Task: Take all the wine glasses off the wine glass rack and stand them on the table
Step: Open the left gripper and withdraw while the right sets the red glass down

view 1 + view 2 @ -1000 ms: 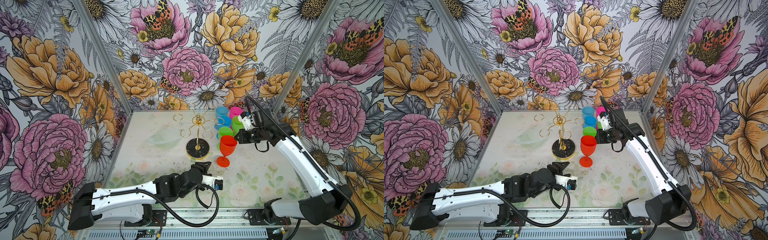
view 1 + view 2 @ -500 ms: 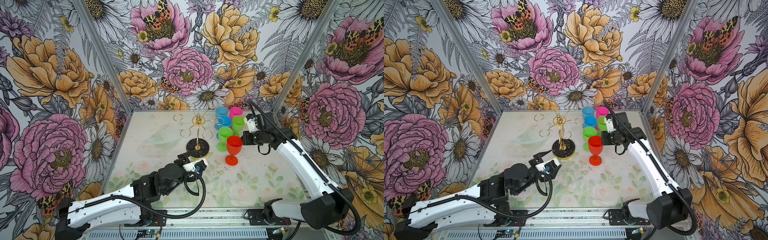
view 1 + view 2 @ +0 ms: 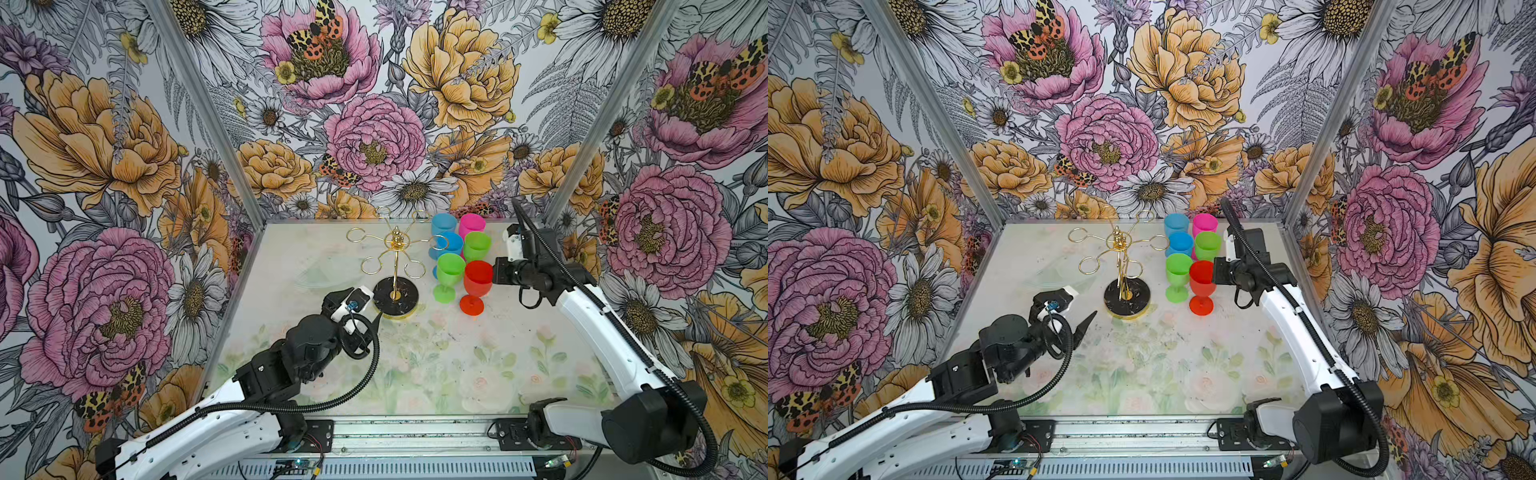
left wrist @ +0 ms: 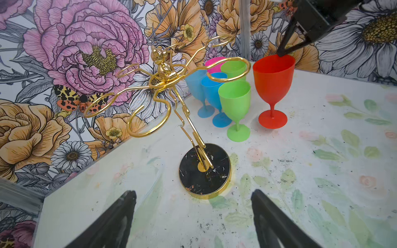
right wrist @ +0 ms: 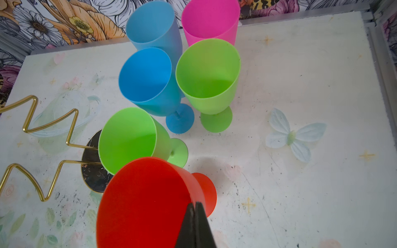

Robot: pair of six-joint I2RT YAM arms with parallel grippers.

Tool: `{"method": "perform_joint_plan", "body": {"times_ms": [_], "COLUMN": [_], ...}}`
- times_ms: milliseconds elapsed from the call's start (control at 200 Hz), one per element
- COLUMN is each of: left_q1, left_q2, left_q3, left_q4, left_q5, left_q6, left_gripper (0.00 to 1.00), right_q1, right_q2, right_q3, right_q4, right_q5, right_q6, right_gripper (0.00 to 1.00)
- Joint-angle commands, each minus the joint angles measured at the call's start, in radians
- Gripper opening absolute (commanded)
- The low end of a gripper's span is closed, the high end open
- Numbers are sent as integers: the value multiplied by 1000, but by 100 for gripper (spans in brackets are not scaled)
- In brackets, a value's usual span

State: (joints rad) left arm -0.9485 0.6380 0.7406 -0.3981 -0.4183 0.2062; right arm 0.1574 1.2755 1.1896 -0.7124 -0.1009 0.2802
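We log the right gripper (image 5: 195,206) pinched tight on the rim of the red wine glass (image 3: 478,277). The glass hangs upright, foot off the table (image 3: 457,365), to the right of the wine glass rack (image 3: 401,301) in both top views, just beside a green glass (image 3: 449,266). Left gripper (image 4: 193,193): jaws spread wide, holding nothing, high over the table near the rack's black base. Rack upright.

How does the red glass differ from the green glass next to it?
The red glass is pinched at its rim by the right tool; the green glass beside it is held by nothing. The red glass is held nearer the front of the table, the green glass nearer the rack. Only the green one stands on the table; both have the same goblet shape.
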Motion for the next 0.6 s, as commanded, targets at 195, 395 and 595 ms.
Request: {"method": "perform_joint_plan", "body": {"times_ms": [195,395,595], "left_q1": [178,241,267], "left_q2": [-59,-71,-92], "left_q3": [-24,-37,-52], "left_q4": [-29,-30,-33], "left_q5": [162,202,237], "left_q6": [-104,-117,-122], "left_gripper": [87,87,88], "right_q1": [-36,-53,-67], "right_q2": [21,41,50], "right_q3": [-21,-33,-58], "right_q4": [151,187,220], "right_q5": [21,25,29], "right_q6": [20,20,19], "right_gripper": [0,0,0]}}
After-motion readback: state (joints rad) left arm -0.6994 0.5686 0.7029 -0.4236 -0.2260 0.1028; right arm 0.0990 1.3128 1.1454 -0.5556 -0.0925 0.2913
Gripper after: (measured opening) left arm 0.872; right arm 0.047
